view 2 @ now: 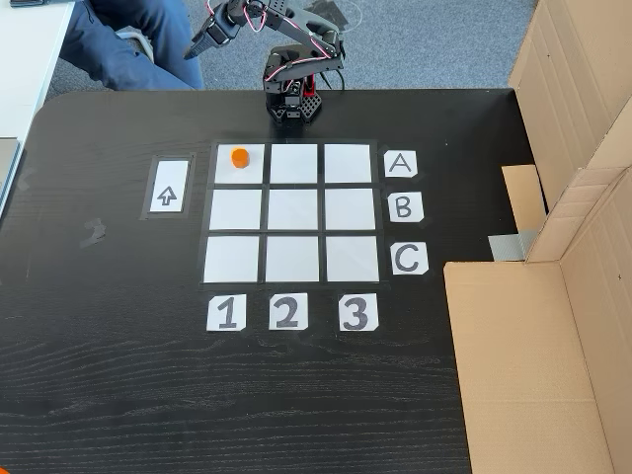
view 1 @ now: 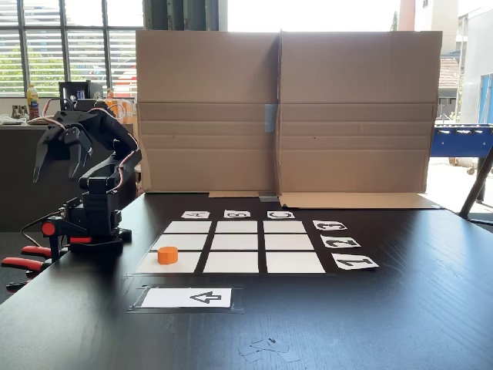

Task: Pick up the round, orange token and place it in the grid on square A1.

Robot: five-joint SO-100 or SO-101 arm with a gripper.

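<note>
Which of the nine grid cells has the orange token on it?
Square A1, the corner cell in line with the A and 1 cards; the token sits there.

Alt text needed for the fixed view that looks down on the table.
An orange token sits on square A1, the corner cell of a 3x3 white grid on a black table. The arm is folded behind the grid, its gripper raised off the table's edge.

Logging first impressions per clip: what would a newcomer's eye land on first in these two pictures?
The bright orange token stands out first, sitting on square A1, the corner cell of the white grid in line with the A and 1 cards. Next comes the black arm at the table's edge, folded back with its tool raised clear of the grid, and the tall cardboard wall behind.
</note>
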